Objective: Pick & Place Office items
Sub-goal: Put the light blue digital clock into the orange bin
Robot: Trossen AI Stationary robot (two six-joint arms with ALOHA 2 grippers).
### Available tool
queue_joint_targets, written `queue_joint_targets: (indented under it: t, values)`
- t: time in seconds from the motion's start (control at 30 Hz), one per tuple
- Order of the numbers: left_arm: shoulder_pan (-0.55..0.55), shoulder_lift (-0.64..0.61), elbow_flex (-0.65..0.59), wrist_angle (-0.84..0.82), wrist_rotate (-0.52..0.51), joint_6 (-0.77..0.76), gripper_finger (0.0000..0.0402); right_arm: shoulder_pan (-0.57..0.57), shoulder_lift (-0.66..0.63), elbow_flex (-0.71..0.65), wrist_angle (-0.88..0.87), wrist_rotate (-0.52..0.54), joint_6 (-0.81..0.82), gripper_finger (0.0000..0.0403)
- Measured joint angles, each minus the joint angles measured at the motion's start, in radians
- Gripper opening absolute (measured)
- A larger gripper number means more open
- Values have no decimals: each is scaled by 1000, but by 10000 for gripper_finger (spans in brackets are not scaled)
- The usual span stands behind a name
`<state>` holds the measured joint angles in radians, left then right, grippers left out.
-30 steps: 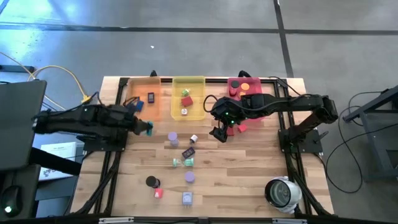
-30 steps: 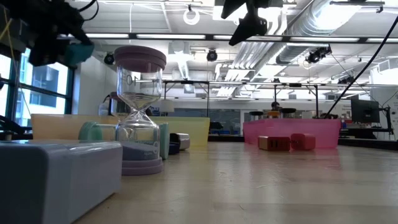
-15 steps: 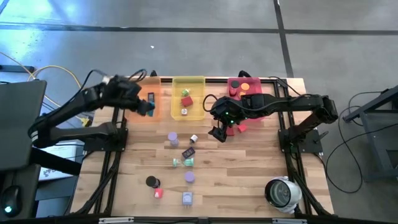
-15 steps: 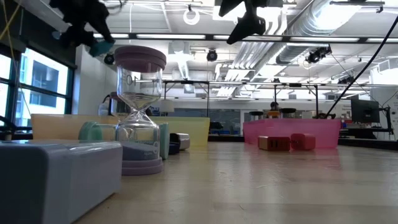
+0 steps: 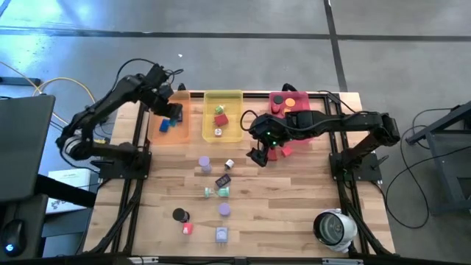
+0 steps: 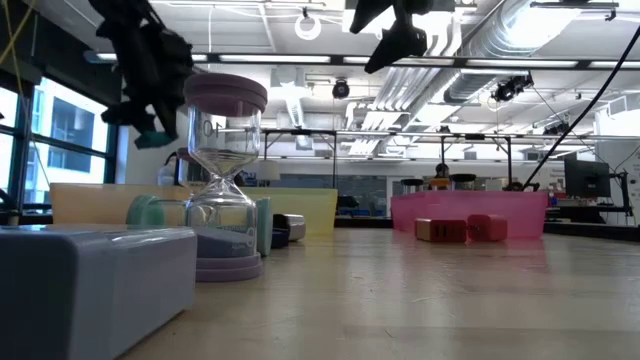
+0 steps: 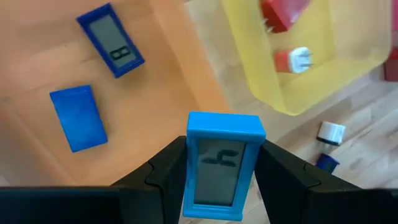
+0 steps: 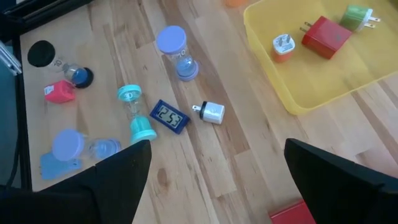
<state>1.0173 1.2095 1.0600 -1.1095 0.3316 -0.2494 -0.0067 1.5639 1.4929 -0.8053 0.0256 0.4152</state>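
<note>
Fingers of our left gripper [image 7: 219, 180] are clamped on a small blue clock [image 7: 219, 163]. We hold it up in the air, right above the orange tray [image 5: 168, 116]. This looks like the put-down step. Next we think we must go lower and let go, so the clock lands in the tray and not on the rim.

Under it, inside the orange tray, we see another blue clock [image 7: 111, 40] and a flat blue block [image 7: 78, 117]. They lie near each other but do not touch. Just past them sits the yellow tray [image 7: 323, 56], with a red plug [image 7: 283, 12] and a little orange plug [image 7: 292, 60] in it.

Our left arm reaches up and over from the left side of the tabletop [image 5: 294, 206], bent like an elbow.

Our right gripper [image 5: 257, 157] waits over the middle of the tabletop, near the pink tray [image 5: 280, 99]. Its fingers stand wide apart and hold nothing. Below it lie more things to pick: a dark clock [image 8: 169, 116], a white plug [image 8: 210, 112], and some sand timers [image 8: 177, 53].
</note>
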Motion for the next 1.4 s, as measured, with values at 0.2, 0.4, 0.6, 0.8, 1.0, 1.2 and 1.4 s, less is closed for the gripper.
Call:
queue_joint_targets:
  t: [0.2, 0.4, 0.6, 0.8, 1.0, 1.2, 1.4]
  values:
    - [48, 74, -44, 15, 4, -2, 159, 0, 0, 0, -1, 0, -1, 358]
    - [34, 110, -123, 81, 5, -2, 159, 0, 0, 0, 0, 2, -23, 358]
    - [32, 112, -178, 168, 4, -9, 159, -10, 0, 0, 0, 31, -28, 358]
    - [31, 112, -243, 215, -63, -11, 159, -23, 0, 0, 2, 36, -28, 358]
    - [8, 112, -283, 253, -100, -20, 159, -22, 0, 0, 2, 53, -28, 358]
    - [-20, 112, -306, 311, -132, -55, 159, -23, 25, -3, 16, 51, -33, 358]
    - [-28, 113, -306, 311, -130, -64, 159, -18, 81, -2, 38, 40, -54, 358]
